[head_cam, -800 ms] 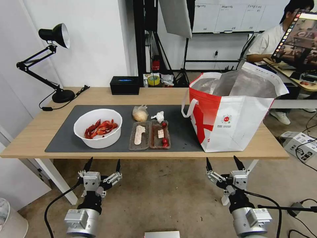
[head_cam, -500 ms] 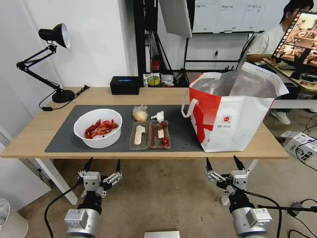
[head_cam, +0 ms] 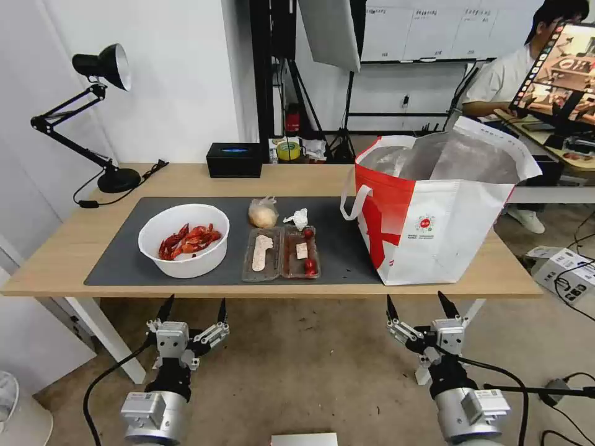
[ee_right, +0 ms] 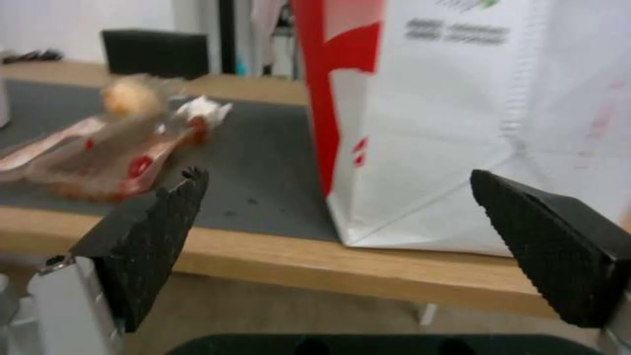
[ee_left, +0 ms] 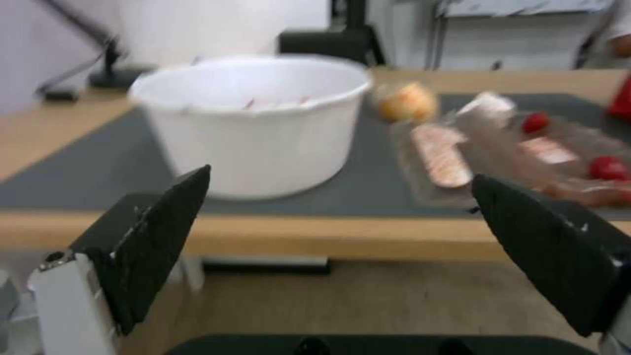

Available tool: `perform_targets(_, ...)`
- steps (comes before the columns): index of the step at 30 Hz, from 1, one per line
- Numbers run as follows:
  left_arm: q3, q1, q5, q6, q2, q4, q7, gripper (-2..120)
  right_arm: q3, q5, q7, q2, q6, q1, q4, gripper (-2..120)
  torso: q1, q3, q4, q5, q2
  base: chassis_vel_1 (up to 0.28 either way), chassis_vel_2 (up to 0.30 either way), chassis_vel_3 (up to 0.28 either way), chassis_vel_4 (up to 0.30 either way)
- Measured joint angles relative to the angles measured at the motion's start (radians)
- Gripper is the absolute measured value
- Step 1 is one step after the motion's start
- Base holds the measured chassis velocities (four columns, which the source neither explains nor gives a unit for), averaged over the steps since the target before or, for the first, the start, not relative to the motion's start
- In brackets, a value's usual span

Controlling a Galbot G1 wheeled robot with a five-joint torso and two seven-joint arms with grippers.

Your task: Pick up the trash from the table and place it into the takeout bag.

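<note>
Looking down, head view: left gripper [head_cam: 193, 308] and right gripper [head_cam: 417, 303] below table [head_cam: 56, 260] edge, jaws wide apart, empty. Bowl [head_cam: 184, 240], tray [head_cam: 281, 253], bagged lump [head_cam: 263, 214], tissue [head_cam: 298, 218] on mat; takeout bag [head_cam: 434, 210] at robot's right.
Left wrist: bowl [ee_left: 256, 123] stiff, probably light; grip rim.
Right wrist: tray [ee_right: 98, 158] flimsy; pinch edge.

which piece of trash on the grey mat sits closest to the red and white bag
The clear two-compartment tray. It lies nearer the red-and-white takeout bag than the crumpled white tissue, bagged beige lump or white bowl.
</note>
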Motion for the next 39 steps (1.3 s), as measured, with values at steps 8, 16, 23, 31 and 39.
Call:
perform_targets(8,0.015,0.003,-0.105,0.166,-0.016,-0.049,-0.153,100,-0.071,0.156,0.031,-0.236,-0.194,0.156,-0.051,100,0.000,0.000,0.0000,-0.0004,0.000,0.000,0.000,0.000,0.000)
perform_targets(16,0.028,0.004,-0.134,0.154,-0.018,-0.050,-0.153,100,-0.091,0.179,0.032,-0.257,-0.194,0.176,-0.077,100,0.000,0.000,-0.0001,-0.0002,0.000,0.000,0.000,0.000,0.000)
perform_targets(23,0.044,0.003,-0.193,0.148,-0.020,-0.053,-0.156,100,-0.091,0.179,0.032,-0.252,-0.183,0.176,-0.075,100,0.000,0.000,-0.0002,-0.0001,0.000,0.000,0.000,0.000,0.000)
perform_targets(31,0.120,-0.077,-0.559,0.077,-0.004,-0.047,-0.257,100,-0.103,0.201,0.031,-0.244,-0.146,0.180,-0.077,100,0.000,0.000,-0.0002,-0.0002,0.000,0.000,0.000,0.000,0.000)
perform_targets(39,0.142,-0.168,-0.771,0.034,0.013,-0.023,-0.287,100,-0.108,0.202,0.032,-0.242,-0.134,0.181,-0.079,100,0.000,0.000,-0.0001,-0.0002,0.000,0.000,0.000,0.000,0.000)
